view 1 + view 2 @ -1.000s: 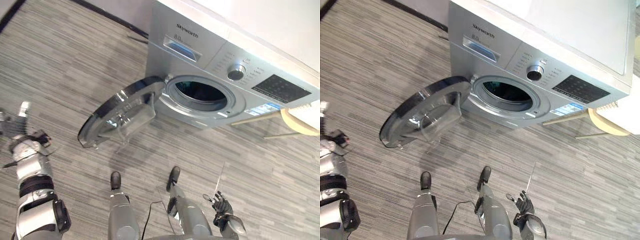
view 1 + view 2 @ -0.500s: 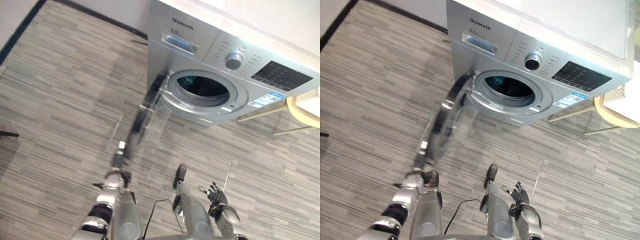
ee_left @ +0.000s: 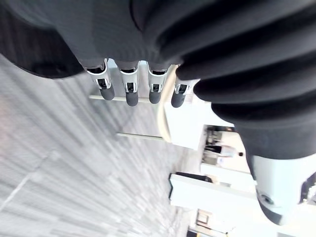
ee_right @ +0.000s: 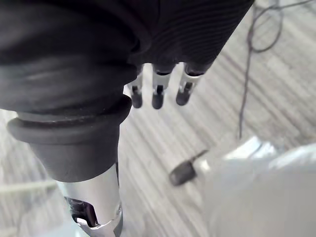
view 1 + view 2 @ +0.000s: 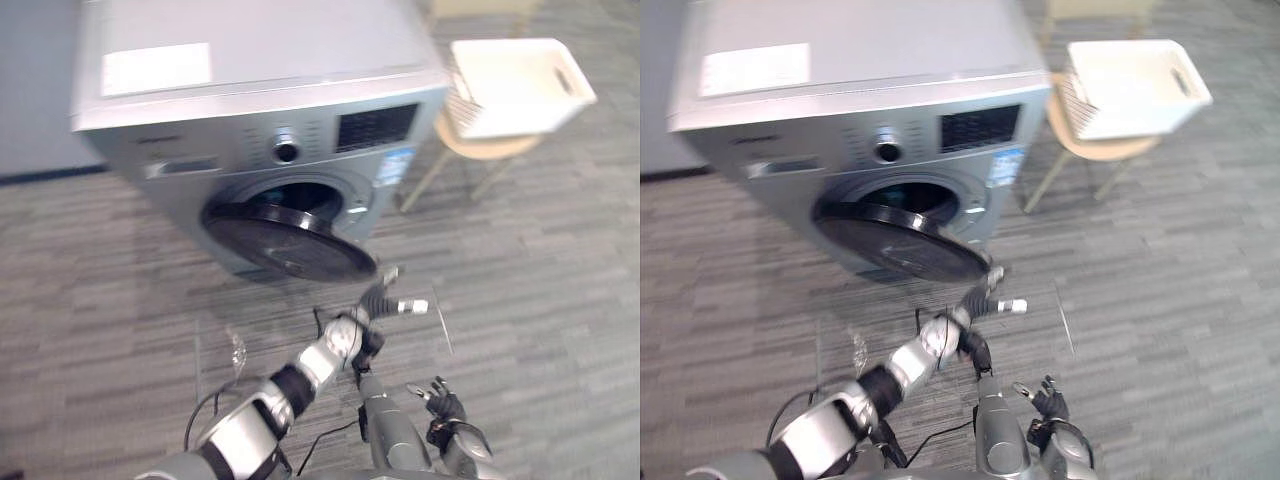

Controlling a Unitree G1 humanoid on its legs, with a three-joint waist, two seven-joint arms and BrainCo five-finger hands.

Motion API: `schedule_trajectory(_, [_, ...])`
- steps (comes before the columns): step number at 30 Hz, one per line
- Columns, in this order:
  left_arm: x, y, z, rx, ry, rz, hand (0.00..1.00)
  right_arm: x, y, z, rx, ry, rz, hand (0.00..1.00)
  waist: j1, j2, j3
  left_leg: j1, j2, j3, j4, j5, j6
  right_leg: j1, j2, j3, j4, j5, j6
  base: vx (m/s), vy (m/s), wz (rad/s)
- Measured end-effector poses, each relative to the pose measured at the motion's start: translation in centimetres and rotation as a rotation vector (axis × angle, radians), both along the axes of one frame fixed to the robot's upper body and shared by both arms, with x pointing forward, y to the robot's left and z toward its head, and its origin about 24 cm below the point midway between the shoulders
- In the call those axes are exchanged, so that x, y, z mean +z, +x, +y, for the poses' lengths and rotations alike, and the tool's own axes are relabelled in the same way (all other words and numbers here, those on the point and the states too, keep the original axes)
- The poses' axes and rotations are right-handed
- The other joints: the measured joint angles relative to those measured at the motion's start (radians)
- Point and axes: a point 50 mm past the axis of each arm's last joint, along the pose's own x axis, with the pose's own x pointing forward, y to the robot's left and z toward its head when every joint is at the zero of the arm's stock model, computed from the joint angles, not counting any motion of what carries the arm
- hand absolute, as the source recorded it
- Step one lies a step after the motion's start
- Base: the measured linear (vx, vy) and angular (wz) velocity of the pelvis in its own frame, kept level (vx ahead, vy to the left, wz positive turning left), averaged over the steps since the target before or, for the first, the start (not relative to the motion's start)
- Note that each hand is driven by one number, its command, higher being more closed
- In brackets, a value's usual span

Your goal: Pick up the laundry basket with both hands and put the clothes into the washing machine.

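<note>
White slatted laundry basket rests on a round wooden stool beside the silver front-loading washing machine, whose door apparently hangs open for loading. Left hand reaches near that door, fingers straight; right hand hangs low, fingers relaxed.

left hand swung from far left to just below the washing machine door, door now half-closed
</note>
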Motion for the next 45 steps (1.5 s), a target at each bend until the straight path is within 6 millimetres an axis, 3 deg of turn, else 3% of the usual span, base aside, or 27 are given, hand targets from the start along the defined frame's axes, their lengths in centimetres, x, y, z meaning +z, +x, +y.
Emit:
schedule_trajectory(2, [2.1, 1.9, 1.8, 0.123, -0.068, -0.052, 0.0, -0.1, -0.9, -1.2, -0.064, -0.021, 0.022, 0.0, -0.02, 0.023, -0.001, 0.038, 0.01, 0.025, -0.035, 0.006, -0.009, 0.004, 0.027, 0.005, 0.0, 0.007, -0.007, 0.13, -0.054, -0.45])
schedule_trajectory(4, [2.1, 2.4, 3.2, 0.176, -0.073, -0.056, 0.0, -0.2, -1.4, -1.6, -0.074, -0.032, 0.037, 0.0, -0.021, 0.043, 0.001, 0.059, 0.014, 0.028, -0.057, 0.01, -0.016, 0.017, 0.035, -0.014, 0.0, 0.006, -0.009, 0.08, -0.047, -0.03])
schedule_trajectory(7, [-1.5, 1.2, 6.1, 0.275, -0.072, 0.055, 0.0, -0.9, -2.5, -1.5, -0.094, -0.024, 0.081, 0.0, -0.016, 0.079, 0.001, 0.103, 0.015, -0.005, -0.08, 0.019, -0.024, 0.079, 0.03, -0.083, -0.001, -0.007, -0.026, 0.04, -0.003, 0.42])
schedule_trajectory(9, [-7.2, -2.0, 9.7, 0.391, -0.041, 0.241, 0.0, -1.5, -3.3, -0.8, -0.121, 0.009, 0.119, 0.0, -0.003, 0.101, -0.007, 0.122, 0.006, -0.043, -0.093, 0.024, -0.016, 0.123, 0.018, -0.136, -0.002, -0.014, -0.019, -0.01, 0.029, 0.55])
schedule_trajectory(10, [-7.8, -2.5, 10.1, 0.4, -0.034, 0.262, 0.0, -1.5, -3.4, -0.8, -0.128, 0.012, 0.121, 0.0, -0.001, 0.101, -0.007, 0.121, 0.004, -0.046, -0.093, 0.025, -0.015, 0.126, 0.015, -0.139, -0.002, -0.016, -0.017, -0.02, 0.011, 0.53])
schedule_trajectory(12, [-12.7, -6.6, 14.3, 0.514, 0.054, 0.451, 0.0, -1.9, -4.2, -1.1, -0.157, 0.016, 0.15, 0.0, 0.033, 0.101, -0.008, 0.118, -0.014, -0.082, -0.107, 0.031, -0.006, 0.143, -0.012, -0.185, -0.003, -0.034, -0.02, -0.05, -0.002, 0.49])
schedule_trajectory(13, [-13.6, -7.8, 15.3, 0.545, 0.068, 0.496, 0.0, -1.9, -4.3, -1.1, -0.165, 0.017, 0.157, 0.0, 0.038, 0.101, -0.008, 0.118, -0.02, -0.098, -0.107, 0.033, -0.003, 0.151, -0.018, -0.196, -0.003, -0.04, -0.017, -0.05, -0.005, 0.57])
schedule_trajectory(15, [-16.6, -12.4, 18.6, 0.637, 0.124, 0.644, 0.0, -2.1, -4.9, -1.3, -0.185, 0.022, 0.178, 0.0, 0.061, 0.105, -0.012, 0.121, -0.022, -0.142, -0.107, 0.036, 0.0, 0.185, -0.029, -0.24, -0.004, -0.05, -0.012, -0.03, -0.01, 0.56])
schedule_trajectory(18, [-18.5, -16.5, 21.0, 0.701, 0.189, 0.767, 0.0, -2.2, -5.1, -1.5, -0.184, 0.019, 0.186, 0.0, 0.093, 0.104, -0.021, 0.124, -0.029, -0.182, -0.11, 0.04, 0.007, 0.214, -0.043, -0.274, -0.005, -0.059, -0.007, -0.03, -0.003, 0.43])
schedule_trajectory(22, [-20.7, -21.7, 22.4, 0.829, 0.184, 0.97, 0.0, -2.4, -5.1, -1.5, -0.163, 0.028, 0.202, 0.0, 0.134, 0.098, -0.053, 0.143, -0.045, -0.208, -0.142, 0.05, 0.014, 0.233, -0.055, -0.297, -0.007, -0.066, 0.002, -0.02, 0.005, 0.2])
schedule_trajectory(25, [-21.3, -23.9, 22.5, 0.896, 0.154, 1.057, 0.0, -2.6, -5.2, -1.3, -0.147, 0.034, 0.225, 0.0, 0.151, 0.092, -0.067, 0.159, -0.05, -0.24, -0.144, 0.051, 0.016, 0.267, -0.064, -0.325, -0.007, -0.075, 0.007, 0.01, 0.0, 0.22])
schedule_trajectory(31, [-21.5, -24.1, 21.9, 0.896, 0.137, 1.08, 0.0, -2.9, -5.4, -1.0, -0.11, 0.036, 0.28, 0.0, 0.154, 0.081, -0.086, 0.203, -0.075, -0.341, -0.146, 0.05, 0.022, 0.378, -0.102, -0.43, -0.003, -0.103, 0.03, 0.02, 0.026, 0.52])
schedule_trajectory(34, [-21.6, -23.7, 20.3, 0.88, 0.081, 1.085, 0.0, -3.1, -6.1, -1.0, -0.129, 0.045, 0.309, 0.0, 0.156, 0.065, -0.083, 0.199, -0.119, -0.41, -0.115, 0.027, 0.064, 0.4, -0.173, -0.498, 0.105, -0.173, 0.054, -0.01, 0.123, 0.9])
schedule_trajectory(35, [-21.6, -23.5, 20.4, 0.875, 0.083, 1.079, 0.0, -3.2, -6.5, -1.2, -0.155, 0.051, 0.32, 0.0, 0.156, 0.059, -0.082, 0.197, -0.149, -0.452, -0.093, 0.008, 0.094, 0.393, -0.23, -0.52, 0.218, -0.218, 0.062, -0.01, 0.197, 1.06])
schedule_trajectory(36, [-21.6, -23.5, 20.1, 0.86, 0.084, 1.078, 0.0, -3.1, -6.8, -1.6, -0.178, 0.048, 0.322, 0.0, 0.156, 0.067, -0.084, 0.199, -0.171, -0.492, -0.08, -0.006, 0.107, 0.345, -0.285, -0.51, 0.389, -0.234, 0.04, -0.01, 0.211, 1.08])
schedule_trajectory(37, [-21.5, -23.5, 20.0, 0.852, 0.086, 1.075, 0.0, -3.1, -6.7, -1.7, -0.184, 0.049, 0.32, 0.0, 0.156, 0.069, -0.084, 0.199, -0.179, -0.514, -0.069, -0.009, 0.113, 0.31, -0.31, -0.488, 0.493, -0.227, -0.01, -0.01, 0.228, 1.17])
schedule_trajectory(38, [-21.5, -23.6, 20.4, 0.858, 0.09, 1.07, 0.0, -3.1, -6.8, -1.5, -0.202, 0.062, 0.312, 0.0, 0.159, 0.057, -0.081, 0.202, -0.2, -0.564, -0.046, -0.017, 0.136, 0.207, -0.337, -0.355, 0.713, -0.154, -0.172, 0.01, 0.206, 0.93])
schedule_trajectory(39, [-21.4, -23.3, 20.6, 0.864, 0.083, 1.059, 0.0, -3.1, -6.6, -1.2, -0.2, 0.066, 0.306, 0.0, 0.158, 0.056, -0.078, 0.205, -0.199, -0.581, -0.038, -0.022, 0.145, 0.167, -0.331, -0.289, 0.78, -0.112, -0.169, 0.03, 0.154, 0.84])
schedule_trajectory(40, [-21.2, -23.2, 21.0, 0.873, 0.082, 1.047, 0.0, -3.1, -6.2, -1.0, -0.194, 0.068, 0.291, 0.0, 0.167, 0.051, -0.076, 0.211, -0.197, -0.596, -0.025, -0.031, 0.16, 0.111, -0.304, -0.201, 0.876, -0.147, -0.117, 0.08, 0.067, 0.37])
schedule_trajectory(41, [-21.1, -23.0, 21.6, 0.886, 0.084, 1.035, 0.0, -3.0, -5.7, -0.5, -0.18, 0.076, 0.271, 0.0, 0.184, 0.031, -0.072, 0.218, -0.187, -0.603, -0.017, -0.039, 0.172, 0.053, -0.254, -0.138, 0.951, -0.243, -0.069, 0.16, 0.023, 0.35])
schedule_trajectory(42, [-21.0, -22.7, 21.4, 0.882, 0.068, 1.027, 0.0, -2.8, -4.9, 0.2, -0.183, 0.098, 0.236, 0.0, 0.188, 0.02, -0.068, 0.218, -0.174, -0.619, -0.018, -0.043, 0.174, 0.011, -0.186, -0.122, 0.932, -0.312, -0.041, 0.18, 0.027, 0.24])
schedule_trajectory(43, [-21.0, -22.6, 21.3, 0.881, 0.062, 1.027, 0.0, -2.8, -4.7, 0.3, -0.186, 0.102, 0.228, 0.0, 0.188, 0.019, -0.067, 0.218, -0.172, -0.623, -0.02, -0.044, 0.175, 0.004, -0.173, -0.12, 0.916, -0.321, -0.036, 0.24, 0.002, 0.31])
schedule_trajectory(45, [-20.8, -21.7, 21.0, 0.876, 0.036, 1.011, 0.0, -2.7, -4.1, 1.2, -0.191, 0.13, 0.198, 0.0, 0.187, 0.021, -0.067, 0.226, -0.16, -0.663, -0.028, -0.048, 0.168, -0.003, -0.057, -0.025, 0.675, -0.345, -0.005, 0.27, -0.088, 0.4])
